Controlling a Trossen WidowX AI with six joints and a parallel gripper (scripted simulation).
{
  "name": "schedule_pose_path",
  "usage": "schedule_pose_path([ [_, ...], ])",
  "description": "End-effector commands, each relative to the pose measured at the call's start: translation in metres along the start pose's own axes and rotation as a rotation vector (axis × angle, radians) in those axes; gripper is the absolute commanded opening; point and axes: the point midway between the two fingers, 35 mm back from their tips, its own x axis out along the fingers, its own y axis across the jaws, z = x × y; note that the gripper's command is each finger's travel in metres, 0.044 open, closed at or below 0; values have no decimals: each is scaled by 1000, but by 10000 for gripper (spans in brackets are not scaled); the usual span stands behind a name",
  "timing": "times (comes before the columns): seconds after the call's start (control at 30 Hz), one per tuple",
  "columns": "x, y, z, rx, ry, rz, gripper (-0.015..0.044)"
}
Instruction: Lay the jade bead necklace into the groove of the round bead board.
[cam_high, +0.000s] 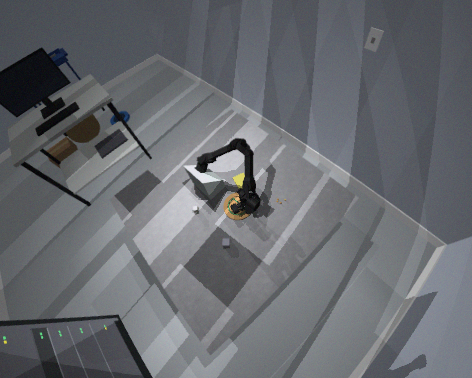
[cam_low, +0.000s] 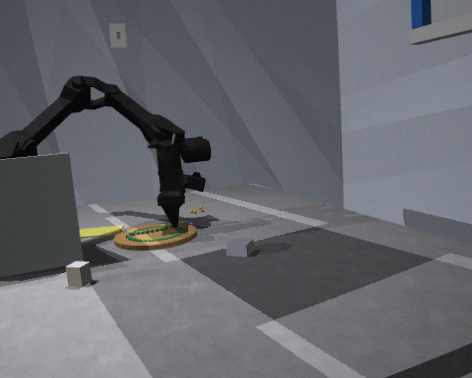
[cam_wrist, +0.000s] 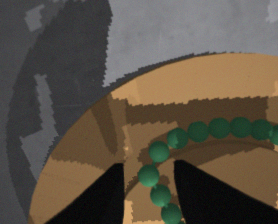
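Note:
The round wooden bead board (cam_high: 227, 213) (cam_low: 120, 241) (cam_wrist: 210, 75) lies flat on the floor mat. The jade bead necklace (cam_low: 155, 240) (cam_wrist: 219, 128) lies on it as a loop of green beads. In the wrist view its top beads run just outside a dark curved line in the board. At the left corner the string bends inward across that line and down between the fingers. My gripper (cam_low: 175, 226) (cam_wrist: 148, 170) points down low over the board's edge. It is partly open, with a gap on both sides of the beads. The far part of the loop is outside the wrist view.
A grey block-shaped stand (cam_high: 207, 185) (cam_low: 37, 215) is beside the board, near the arm's base. A yellow flat piece (cam_high: 240, 180) (cam_low: 100, 232) lies behind the board. Small orange pieces (cam_low: 201, 209) lie beyond it. A grey cube (cam_high: 226, 242) (cam_low: 240, 248) and a pale cube (cam_high: 195, 209) (cam_low: 78, 274) stand nearby.

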Motion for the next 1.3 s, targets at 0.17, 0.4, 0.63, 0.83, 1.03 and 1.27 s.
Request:
schedule_pose_path([
  [0.17,0,0,0,0,0,0,0],
  [0.4,0,0,0,0,0,0,0],
  [0.63,0,0,0,0,0,0,0],
  [0.83,0,0,0,0,0,0,0],
  [1.03,-6,0,-2,9,5,5,0],
  [1.27,-6,4,1,9,4,5,0],
])
